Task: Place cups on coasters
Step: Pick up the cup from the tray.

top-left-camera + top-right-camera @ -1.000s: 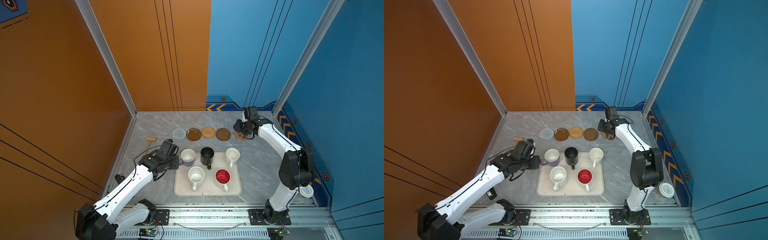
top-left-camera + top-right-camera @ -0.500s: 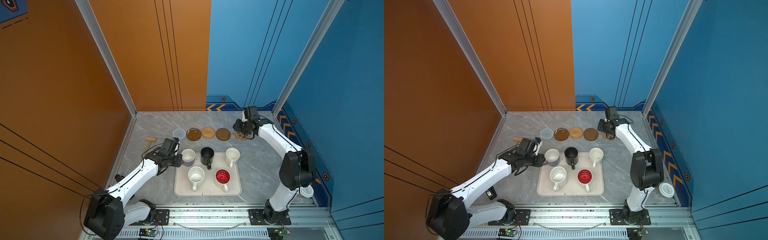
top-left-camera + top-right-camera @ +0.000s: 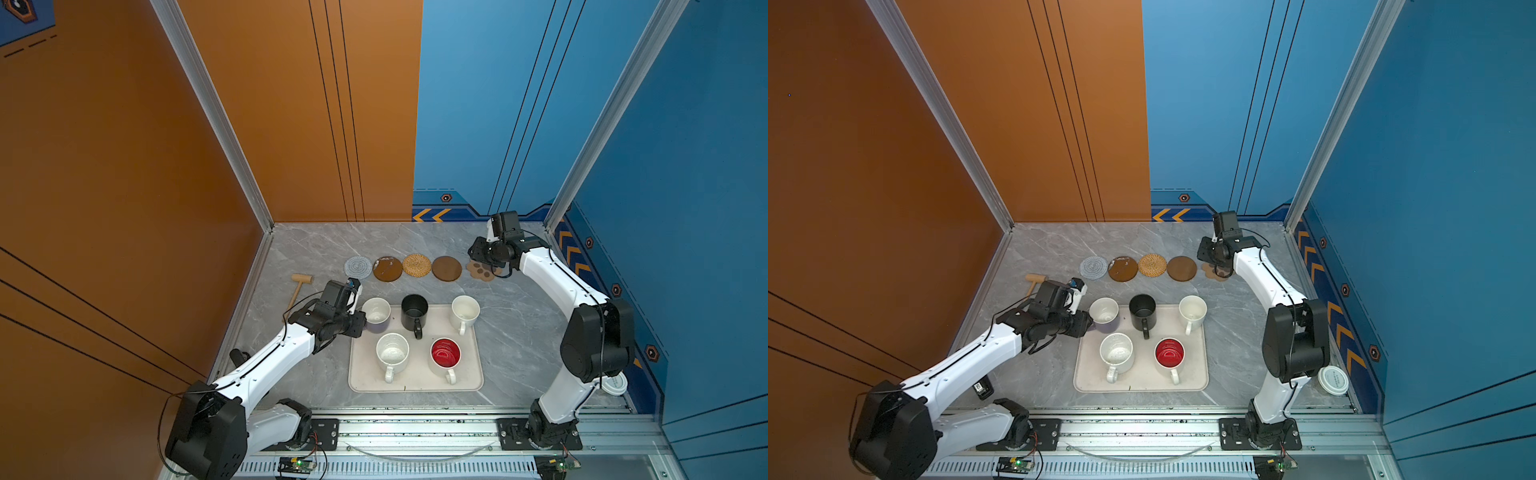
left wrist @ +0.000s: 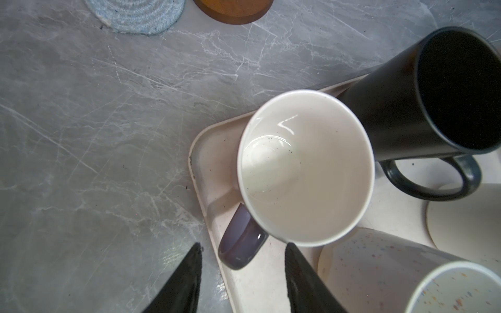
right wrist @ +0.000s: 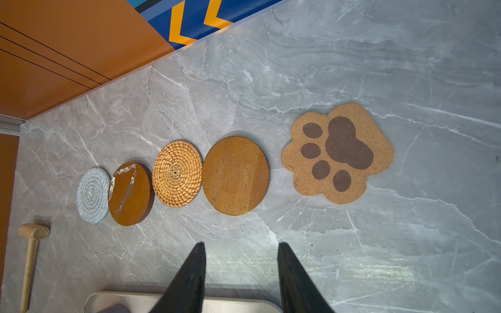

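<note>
Five cups stand on or at the cream tray [image 3: 415, 384]: lavender mug [image 3: 376, 316] at its far left corner, black mug [image 3: 414, 309], cream mug [image 3: 465, 309], speckled mug [image 3: 392, 353] and red-inside mug [image 3: 445, 353]. Five coasters lie in a row behind: woven grey [image 3: 358, 267], glossy brown [image 3: 387, 269], rattan [image 3: 417, 264], plain brown [image 3: 446, 268] and paw-shaped [image 3: 482, 271]. My left gripper [image 4: 244, 244] is open, its fingertips either side of the lavender mug's handle [image 4: 241, 244], not touching it. Above the table by the paw coaster [image 5: 339, 153], my right gripper [image 5: 241, 244] is open and empty.
A small wooden mallet [image 3: 300, 284] lies left of the coasters near the orange wall. A white-lidded jar [image 3: 615, 382] stands at the front right, behind the right arm's base. Walls close in the back and both sides.
My left arm has reached to the right, bringing its open gripper up to the lavender mug's handle. The right arm has stayed where it was.
</note>
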Available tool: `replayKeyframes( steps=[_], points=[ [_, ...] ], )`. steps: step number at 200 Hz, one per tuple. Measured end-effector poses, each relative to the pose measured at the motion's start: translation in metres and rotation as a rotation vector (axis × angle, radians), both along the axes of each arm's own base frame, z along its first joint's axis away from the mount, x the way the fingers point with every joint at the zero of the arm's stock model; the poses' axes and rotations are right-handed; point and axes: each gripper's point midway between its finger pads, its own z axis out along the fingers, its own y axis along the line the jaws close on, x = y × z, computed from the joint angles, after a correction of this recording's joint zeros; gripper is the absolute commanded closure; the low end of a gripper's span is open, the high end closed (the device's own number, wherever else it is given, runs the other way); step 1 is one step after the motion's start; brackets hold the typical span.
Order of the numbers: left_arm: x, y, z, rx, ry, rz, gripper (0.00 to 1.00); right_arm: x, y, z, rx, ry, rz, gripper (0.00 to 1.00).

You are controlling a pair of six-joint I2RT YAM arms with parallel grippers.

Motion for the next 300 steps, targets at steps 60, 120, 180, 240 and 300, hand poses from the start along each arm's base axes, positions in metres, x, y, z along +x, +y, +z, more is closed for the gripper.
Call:
replayKeyframes(
  steps=[60,120,180,240,300],
  points=[
    [0.002,-0.003,-0.018,0.036,0.037,-0.032,0.51,0.000,-0.002,0.000,0.005,0.001,-0.002,0.57],
    [0.002,-0.006,-0.021,0.033,0.043,-0.058,0.52,0.000,-0.006,0.002,0.006,-0.006,-0.010,0.57],
    [0.003,-0.011,-0.034,0.044,0.090,-0.082,0.54,-0.001,-0.008,0.000,0.005,-0.002,-0.015,0.57],
    [0.003,-0.011,-0.033,0.044,0.087,-0.091,0.64,-0.004,-0.010,0.003,0.006,-0.007,-0.017,0.57],
    [0.001,-0.016,-0.033,0.045,0.088,-0.105,0.62,-0.006,-0.013,0.006,0.007,-0.015,-0.024,0.57]
  ],
)
